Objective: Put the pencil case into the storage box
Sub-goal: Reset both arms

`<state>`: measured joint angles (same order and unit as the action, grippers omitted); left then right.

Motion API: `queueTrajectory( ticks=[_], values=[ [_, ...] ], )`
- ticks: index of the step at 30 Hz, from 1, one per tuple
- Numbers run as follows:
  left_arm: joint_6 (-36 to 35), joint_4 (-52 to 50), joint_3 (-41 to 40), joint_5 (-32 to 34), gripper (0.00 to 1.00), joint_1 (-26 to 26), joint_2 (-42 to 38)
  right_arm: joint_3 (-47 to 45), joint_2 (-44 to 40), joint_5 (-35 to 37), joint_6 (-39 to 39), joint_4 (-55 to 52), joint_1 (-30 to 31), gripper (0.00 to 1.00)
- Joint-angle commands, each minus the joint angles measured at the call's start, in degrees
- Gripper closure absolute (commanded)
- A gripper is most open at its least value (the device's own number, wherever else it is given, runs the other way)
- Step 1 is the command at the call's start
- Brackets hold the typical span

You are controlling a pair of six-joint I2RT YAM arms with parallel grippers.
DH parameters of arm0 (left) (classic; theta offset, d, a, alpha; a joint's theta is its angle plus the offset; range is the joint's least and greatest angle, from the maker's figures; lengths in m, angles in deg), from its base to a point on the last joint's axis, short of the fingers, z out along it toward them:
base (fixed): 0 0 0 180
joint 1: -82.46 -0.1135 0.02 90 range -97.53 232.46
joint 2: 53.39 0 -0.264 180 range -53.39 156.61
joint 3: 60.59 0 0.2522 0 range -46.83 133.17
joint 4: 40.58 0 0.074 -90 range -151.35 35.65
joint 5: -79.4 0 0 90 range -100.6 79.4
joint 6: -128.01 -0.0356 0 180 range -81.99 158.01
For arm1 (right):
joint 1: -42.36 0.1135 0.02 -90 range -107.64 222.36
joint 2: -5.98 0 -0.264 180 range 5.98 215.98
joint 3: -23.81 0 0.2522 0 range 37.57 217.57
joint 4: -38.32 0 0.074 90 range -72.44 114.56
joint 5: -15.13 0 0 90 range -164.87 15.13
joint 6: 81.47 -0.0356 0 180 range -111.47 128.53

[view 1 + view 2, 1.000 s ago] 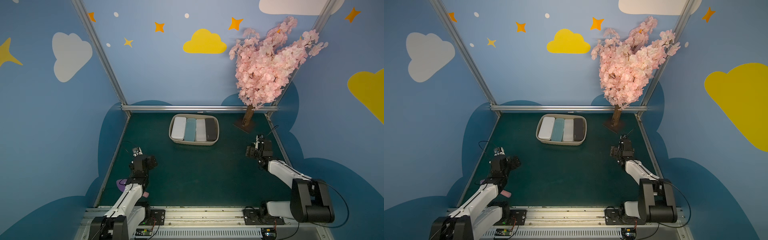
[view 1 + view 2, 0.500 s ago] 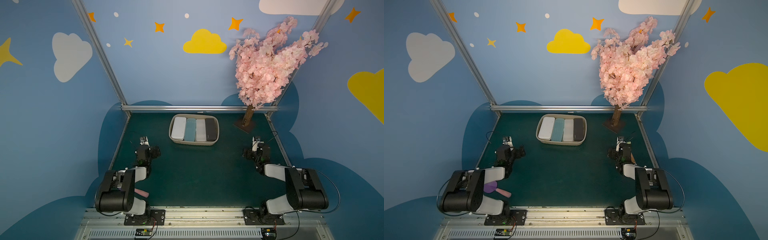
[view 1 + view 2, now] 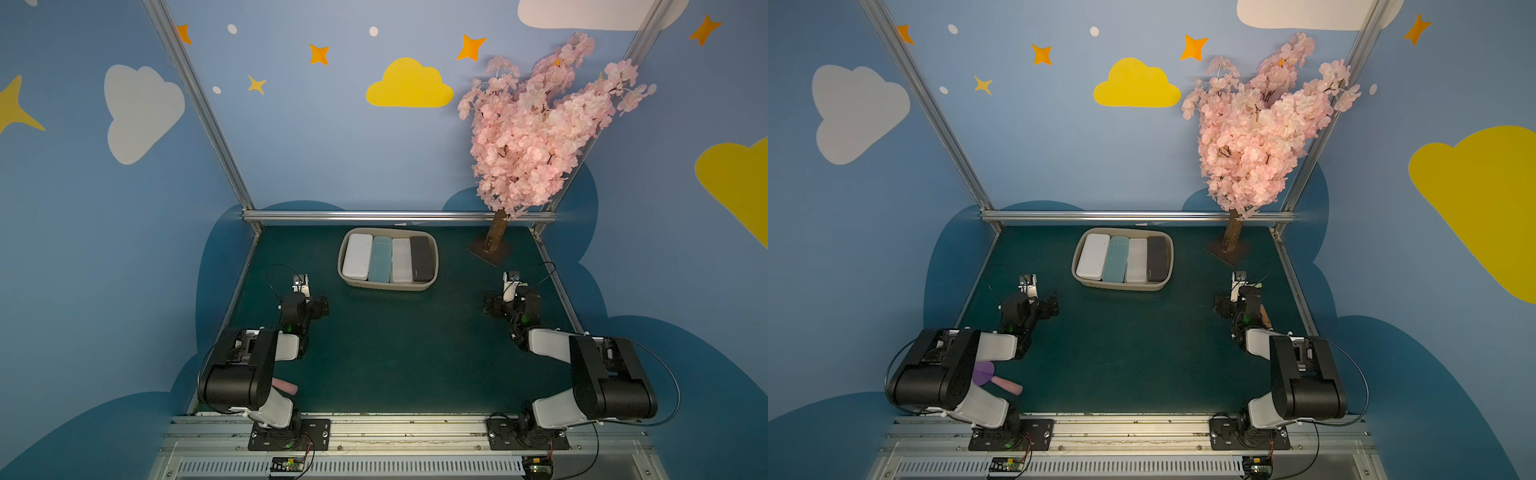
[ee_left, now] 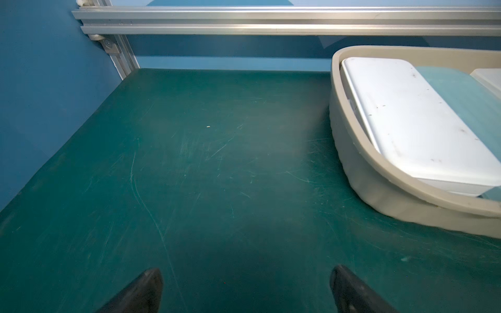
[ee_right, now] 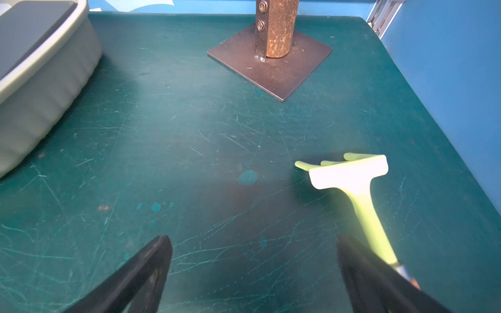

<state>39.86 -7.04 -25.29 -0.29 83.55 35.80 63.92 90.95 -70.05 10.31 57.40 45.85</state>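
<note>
Left wrist view: left gripper (image 4: 246,273) jaws stand wide apart, with only bare green mat (image 4: 217,162) between them. Farther out is the storage box (image 4: 352,168). A white pencil case (image 4: 406,122) lies against its end wall, with a teal pencil case (image 4: 466,94) beside it. The rest of the box is cut off by the frame edge.

Right wrist view: right gripper (image 5: 253,241) jaws also stand wide apart, holding nothing. A toy rake (image 5: 349,173), lime green, lies on the mat. Its handle runs behind one finger; contact cannot be told. Beyond it a trunk is bolted to a square metal plate (image 5: 271,67). A corner of the box shows with a black pencil case (image 5: 27,24) inside.

Both top views: the box sits upper middle of the frame by the back rail, well apart from both grippers. Only here do all four cases show together, side by side: white, teal, a second white pencil case (image 3: 401,259), black. The tree (image 3: 536,133), pink with blossom, fills the upper right. At lower left a pink-handled toy (image 3: 1009,384) with a purple head lies by the left arm. In a top view only its handle end (image 3: 286,387) shows. The rake is mostly hidden under the right arm.
</note>
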Motion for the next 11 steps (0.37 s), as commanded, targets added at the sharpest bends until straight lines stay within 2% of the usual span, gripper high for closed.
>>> queueTrajectory(
  ticks=[1,11],
  values=[
    [-0.62,1.49,0.35,-0.02,0.0,-0.05,-0.93,0.38,-0.37,-0.59,0.34,1.9,0.23,0.01],
    [-0.56,1.46,0.39,-0.03,0.0,-0.12,-0.97,0.63,-0.31,-1.61,0.24,1.7,-0.15,0.01]
  ],
)
